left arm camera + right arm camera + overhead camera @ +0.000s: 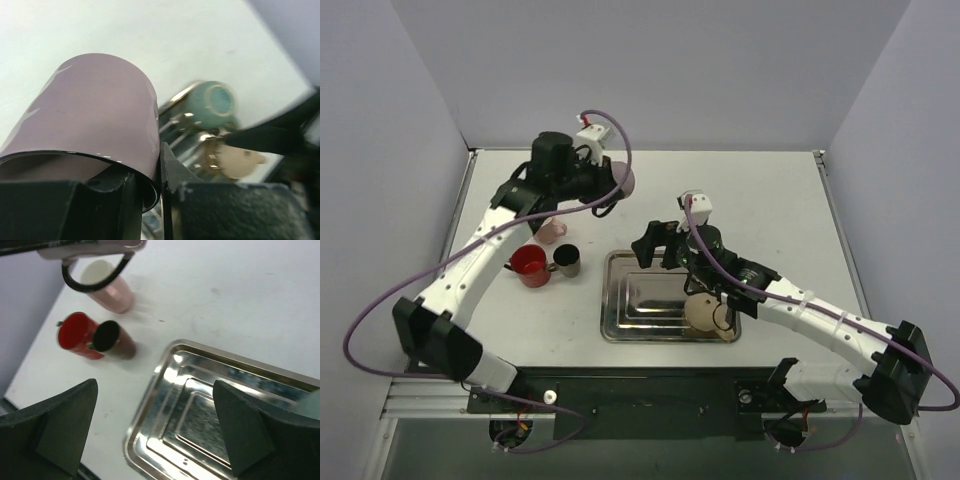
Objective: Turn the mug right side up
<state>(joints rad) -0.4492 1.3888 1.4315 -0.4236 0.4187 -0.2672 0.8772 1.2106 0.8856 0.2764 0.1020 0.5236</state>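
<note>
Mauve glossy mug (pixel 95 110) held off white worktop (pixel 770 200), far left, rim wall clamped in left gripper (pixel 161 170) jaws, long axis poking roughly level out from them. Right gripper (pixel 155 425) jaws wide, empty, over steel tray (pixel 172 370). Lefty's job imo.

Found tray (pixel 650 300) on table (pixel 770 200), round mug (pixel 701 312) in its near right corner, left cup (pixel 529 265) beside middle cup (pixel 567 260) just left, rear cup (pixel 552 231) behind them, held mug (pixel 620 182) farther back.
</note>
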